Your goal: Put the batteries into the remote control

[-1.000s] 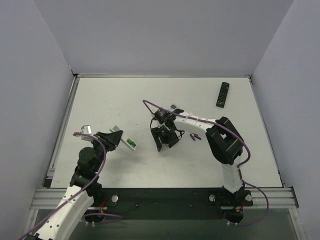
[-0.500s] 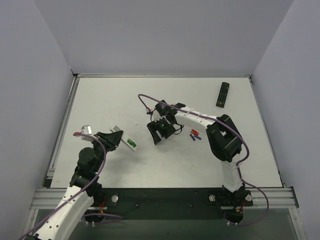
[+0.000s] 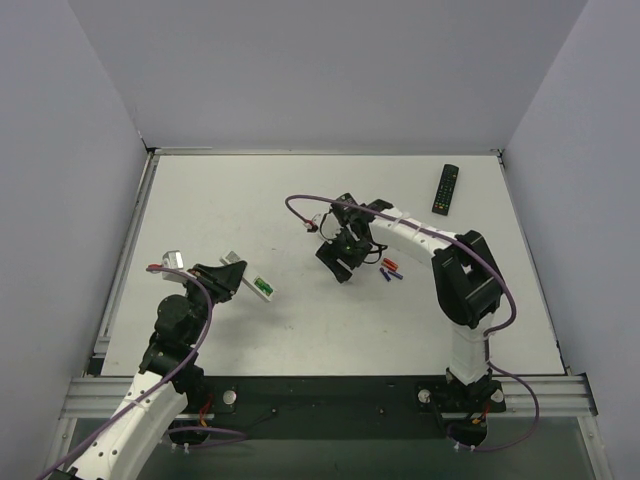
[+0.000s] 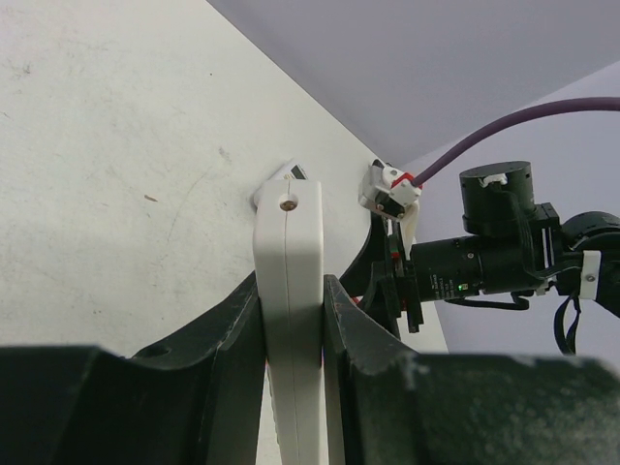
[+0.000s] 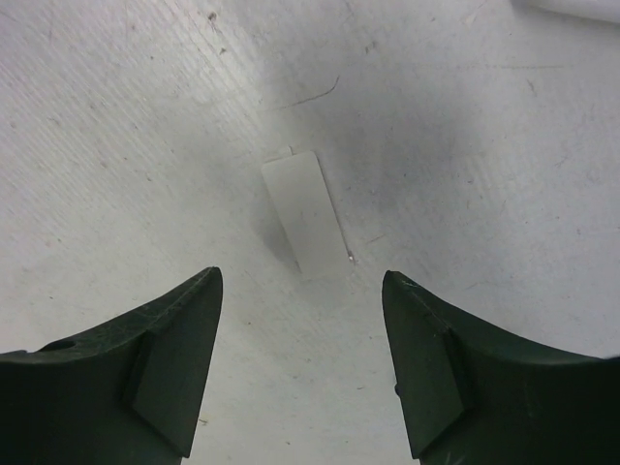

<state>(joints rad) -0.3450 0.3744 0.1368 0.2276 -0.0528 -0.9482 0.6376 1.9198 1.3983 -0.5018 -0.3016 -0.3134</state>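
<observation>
**Left arm has the remote clamped, right pincer spread over a loose white plate**

Looking at the room first: the table (image 3: 220,200) is boxed in by grey walls (image 3: 330,70) on three sides. There's wide bare surface across the far half and along the near right.

A black remote (image 3: 445,188) lies well apart at the far right corner, and any print on it is too small for me to read.

My left gripper (image 3: 238,274) is held up at the near left, elbow folded, with its jaws pressed tight on the remote control (image 3: 256,284). The remote is held edge-on off the table, pointing toward centre. In the left wrist view it stands between the fingers (image 4: 242,339), with a small screw near its tip.

A green patch shows on the remote's upturned face. I can't make out its details at this size.

My right arm reaches long toward mid-table. The right gripper (image 3: 338,262) points down with its jaws spread wide, gripping nothing. A small white rectangular plate (image 5: 305,213) lies flat on the table just beyond the fingertips (image 5: 184,329).

Two red cells (image 3: 391,264) and two blue cells (image 3: 387,276) lie just to the right of that gripper.
</observation>
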